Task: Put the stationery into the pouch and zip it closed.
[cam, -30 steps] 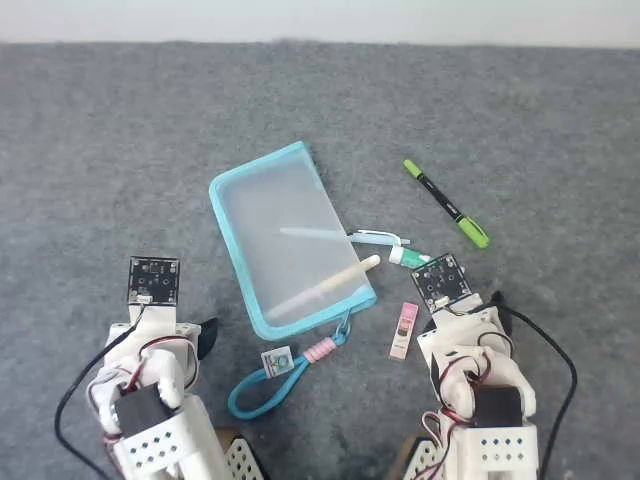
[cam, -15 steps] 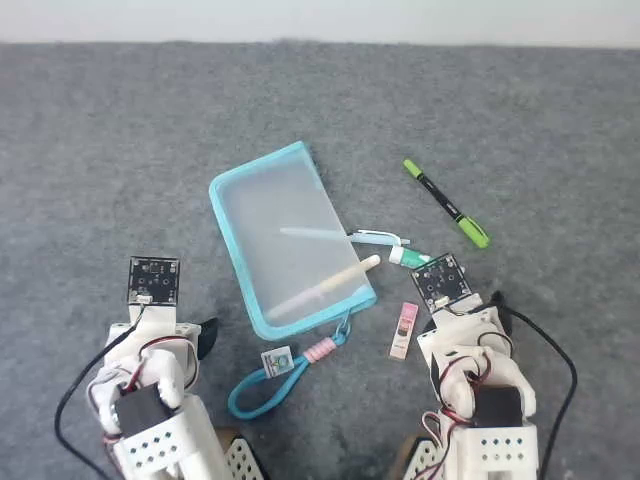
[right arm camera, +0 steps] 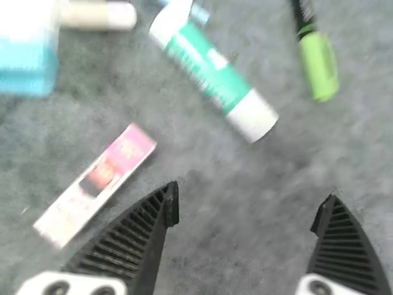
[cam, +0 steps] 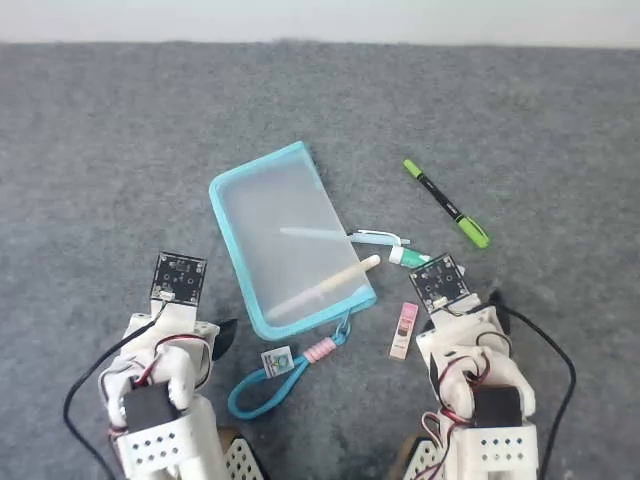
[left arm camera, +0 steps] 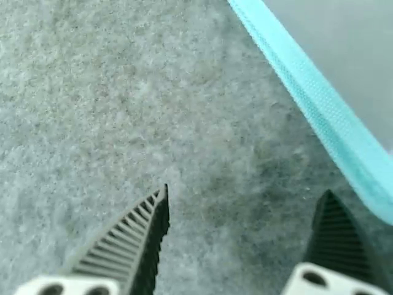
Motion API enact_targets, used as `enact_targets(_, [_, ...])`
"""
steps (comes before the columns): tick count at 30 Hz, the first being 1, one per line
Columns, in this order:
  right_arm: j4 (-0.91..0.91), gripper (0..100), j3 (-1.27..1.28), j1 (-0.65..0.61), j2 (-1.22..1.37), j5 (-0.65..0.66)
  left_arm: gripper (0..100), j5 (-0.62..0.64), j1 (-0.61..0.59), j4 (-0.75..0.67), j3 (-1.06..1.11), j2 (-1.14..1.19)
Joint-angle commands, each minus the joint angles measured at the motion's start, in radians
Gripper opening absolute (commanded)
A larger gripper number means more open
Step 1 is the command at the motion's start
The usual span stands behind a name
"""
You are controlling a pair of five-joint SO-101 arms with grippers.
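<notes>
Grey mat (cam: 100, 150) beneath both gaping grippers (left arm camera: 245, 190) (right arm camera: 252, 191)

Pouch (cam: 270, 210), blue pen (cam: 385, 238), cream pen (cam: 358, 268), highlighter (cam: 447, 204), glue stick (right arm camera: 212, 77), pink packet (cam: 403, 330): one each.

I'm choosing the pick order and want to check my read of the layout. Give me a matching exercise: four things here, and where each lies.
Things:
1. green highlighter
2. pink packet
3. cream pen
4. blue strap

Places:
A. partly inside the pouch, one end poking out
B. on the carpet, close to the right gripper
C. attached at the pouch's near corner
D. lying apart, beyond the blue pen

Pairs: 1-D; 2-B; 3-A; 4-C
</notes>
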Motion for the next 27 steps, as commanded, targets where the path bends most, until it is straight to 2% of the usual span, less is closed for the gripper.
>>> enact_targets(1, [-0.147, 34.8, 0.018, 0.027, -0.019, 0.011, 35, -0.006, 0.005, -0.091, -0.008, -0.017])
enact_targets(4, [-0.242, 34.8, 0.017, 0.064, -0.018, 0.012, 35, -0.006, 0.008, -0.146, -0.008, -0.015])
enact_targets(8, [-0.257, 34.8, 0.018, 0.108, -0.018, 0.014, 35, -0.006, 0.009, -0.153, -0.008, -0.012])
enact_targets(13, [-0.259, 34.7, -0.006, 0.116, -0.018, 0.117, 35, -0.006, 0.005, -0.155, -0.008, -0.011])
enact_targets(21, [-0.174, 34.6, -0.206, 0.11, -0.013, 0.06, 35, -0.006, 0.009, -0.153, -0.008, -0.011])
enact_targets(27, [-0.113, 34.6, -0.373, -0.012, 0.179, 0.06, 35, -0.006, 0.009, -0.153, -0.008, -0.011])
